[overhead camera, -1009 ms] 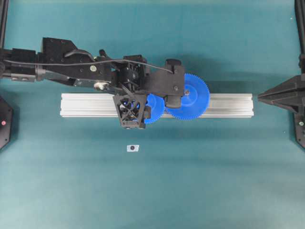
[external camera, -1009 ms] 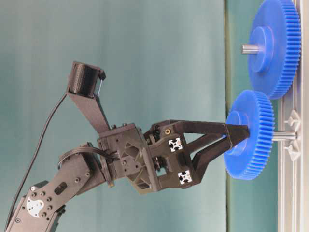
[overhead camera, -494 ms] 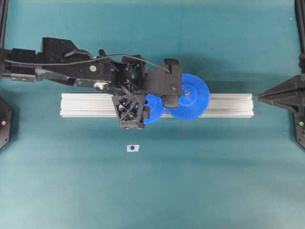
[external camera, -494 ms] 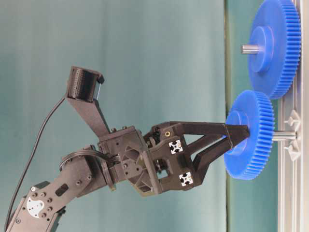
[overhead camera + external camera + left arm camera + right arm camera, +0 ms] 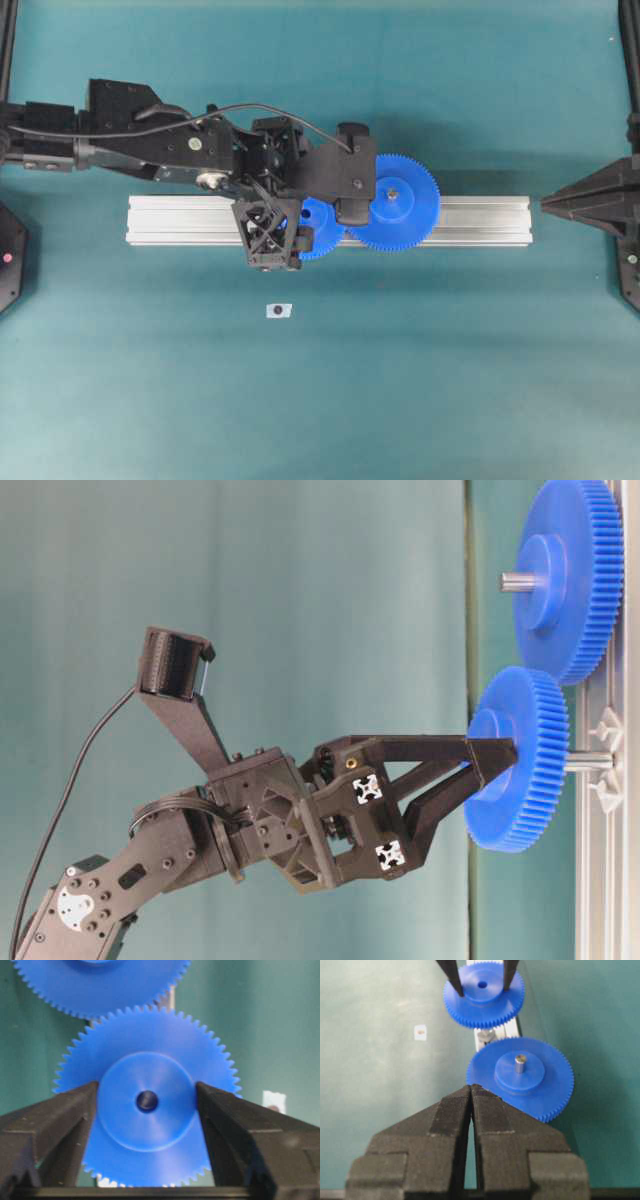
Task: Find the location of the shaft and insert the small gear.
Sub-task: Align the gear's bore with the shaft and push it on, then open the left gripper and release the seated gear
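A: L gripper (image 5: 492, 762) status?
B: Fingers straddle the raised hub of the small gear (image 5: 520, 758). In the wrist cam there's no clear gap either side of the hub, so can't tell if it's gripping or just let go.
A: Where's the gear?
B: On the shaft (image 5: 588, 762), which sticks out of the aluminium rail (image 5: 470, 221). Sits just left of the larger gear (image 5: 398, 201) in the overhead view, teeth not meshed.
A: R gripper (image 5: 471, 1091)?
B: Closed, nothing in it, parked well off at the rail's right end.
A: Else?
B: Small white tag (image 5: 278, 310) on the mat, nearer than the rail.
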Motion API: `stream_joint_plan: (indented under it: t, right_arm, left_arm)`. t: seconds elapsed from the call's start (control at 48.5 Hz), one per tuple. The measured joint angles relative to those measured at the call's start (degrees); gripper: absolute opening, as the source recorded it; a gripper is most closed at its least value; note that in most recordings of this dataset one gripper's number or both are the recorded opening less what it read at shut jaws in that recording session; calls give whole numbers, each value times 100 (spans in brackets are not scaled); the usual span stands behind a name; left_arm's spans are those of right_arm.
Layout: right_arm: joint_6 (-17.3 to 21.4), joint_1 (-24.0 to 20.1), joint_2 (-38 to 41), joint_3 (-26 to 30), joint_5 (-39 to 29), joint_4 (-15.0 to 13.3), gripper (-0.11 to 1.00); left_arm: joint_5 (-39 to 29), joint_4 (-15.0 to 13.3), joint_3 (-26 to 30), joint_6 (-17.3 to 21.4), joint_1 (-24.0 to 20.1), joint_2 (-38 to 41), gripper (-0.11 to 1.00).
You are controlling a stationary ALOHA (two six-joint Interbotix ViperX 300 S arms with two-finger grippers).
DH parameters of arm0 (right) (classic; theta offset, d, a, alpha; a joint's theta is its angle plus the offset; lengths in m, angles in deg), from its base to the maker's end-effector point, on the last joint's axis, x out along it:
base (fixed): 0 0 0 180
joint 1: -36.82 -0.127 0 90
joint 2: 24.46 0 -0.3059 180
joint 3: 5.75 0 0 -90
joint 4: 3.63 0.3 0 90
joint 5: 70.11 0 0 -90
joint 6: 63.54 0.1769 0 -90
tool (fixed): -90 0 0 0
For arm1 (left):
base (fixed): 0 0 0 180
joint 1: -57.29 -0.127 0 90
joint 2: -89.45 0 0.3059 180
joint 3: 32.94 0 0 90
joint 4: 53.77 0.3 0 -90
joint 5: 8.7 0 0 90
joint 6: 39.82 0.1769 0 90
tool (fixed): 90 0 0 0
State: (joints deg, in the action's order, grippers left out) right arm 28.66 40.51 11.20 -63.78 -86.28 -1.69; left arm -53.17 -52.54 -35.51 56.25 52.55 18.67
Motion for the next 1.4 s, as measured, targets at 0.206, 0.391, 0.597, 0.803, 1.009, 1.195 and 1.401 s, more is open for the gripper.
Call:
stream_joint_plan:
  t: [0.206, 0.391, 0.597, 0.803, 1.009, 1.195, 1.401]
  right_arm:
    - [0, -9, 9, 0, 0, 0, 8]
    - [0, -9, 9, 0, 9, -9, 8]
    - [0, -9, 9, 0, 0, 0, 8]
    - [0, 0, 9, 0, 0, -9, 8]
    - [0, 0, 9, 0, 9, -9, 8]
    - [-9, 0, 9, 0, 0, -9, 8]
    - [0, 0, 9, 0, 9, -9, 8]
  left_arm:
    - [-114, 0, 0, 9, 0, -9, 73]
    - [-211, 0, -26, 35, 0, -53, 73]
    - [-220, 0, -97, 35, -9, -105, 73]
    - [-123, 0, -53, 44, -9, -97, 73]
    - [-53, 0, 158, 44, -9, -88, 73]
    - [-53, 9, 360, 79, -62, -105, 73]
    - [-44, 0, 334, 70, -141, -246, 72]
